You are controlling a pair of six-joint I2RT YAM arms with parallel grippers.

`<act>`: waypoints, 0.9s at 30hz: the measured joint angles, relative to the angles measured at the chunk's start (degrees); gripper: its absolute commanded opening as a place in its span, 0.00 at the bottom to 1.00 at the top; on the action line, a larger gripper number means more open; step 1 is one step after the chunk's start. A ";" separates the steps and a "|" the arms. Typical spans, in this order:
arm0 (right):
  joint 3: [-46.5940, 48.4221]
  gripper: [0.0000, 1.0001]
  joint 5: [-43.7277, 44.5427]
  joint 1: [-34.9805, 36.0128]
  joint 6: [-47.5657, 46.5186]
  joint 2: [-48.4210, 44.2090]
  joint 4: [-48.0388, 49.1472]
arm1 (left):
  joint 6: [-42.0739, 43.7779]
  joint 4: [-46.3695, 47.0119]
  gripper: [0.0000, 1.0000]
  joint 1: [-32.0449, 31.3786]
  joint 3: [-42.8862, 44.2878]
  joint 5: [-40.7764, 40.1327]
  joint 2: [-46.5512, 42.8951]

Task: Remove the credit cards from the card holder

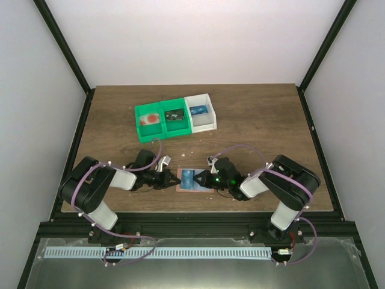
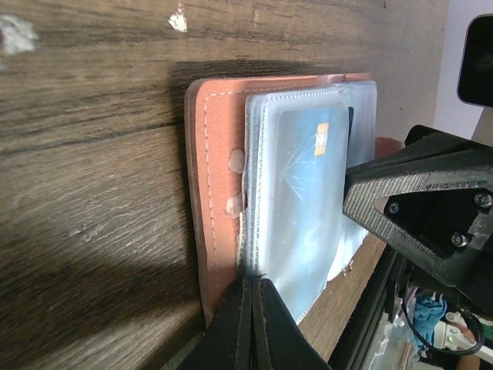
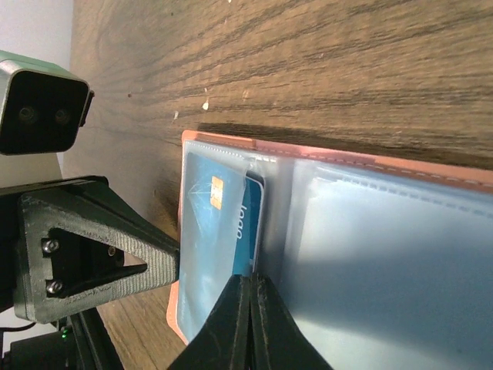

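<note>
Clear sleeve (image 2: 266, 139) meets both sets of jaws, each pressed together; can't tell if they nip it. Your left gripper (image 2: 251, 279) and right gripper (image 3: 250, 279) face each other across the open card holder (image 2: 212, 193), blue card (image 3: 208, 247) sleeved between them. Well beyond: green bin (image 1: 162, 134), white bin (image 1: 203, 124), items (image 1: 151, 118) inside.

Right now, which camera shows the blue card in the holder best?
Right wrist: the blue card is close up, with its chip and printing sharp. Left wrist shows the card hazier, clouded by the sleeve over it. Top external shows only a tiny blue patch between the arms.
</note>
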 measured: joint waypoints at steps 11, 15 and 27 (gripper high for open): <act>-3.08 0.01 -3.48 -1.84 -0.07 -0.26 4.13 | 0.00 -0.26 0.00 -0.24 0.13 -0.61 -0.17; -3.76 0.01 -4.44 -2.36 -0.20 -0.44 4.79 | 0.00 -1.07 0.00 -0.39 0.50 -0.94 -0.31; -5.38 0.12 -6.82 -4.20 -0.04 -1.18 5.99 | -0.02 -1.62 0.00 -0.46 0.70 -1.07 -0.42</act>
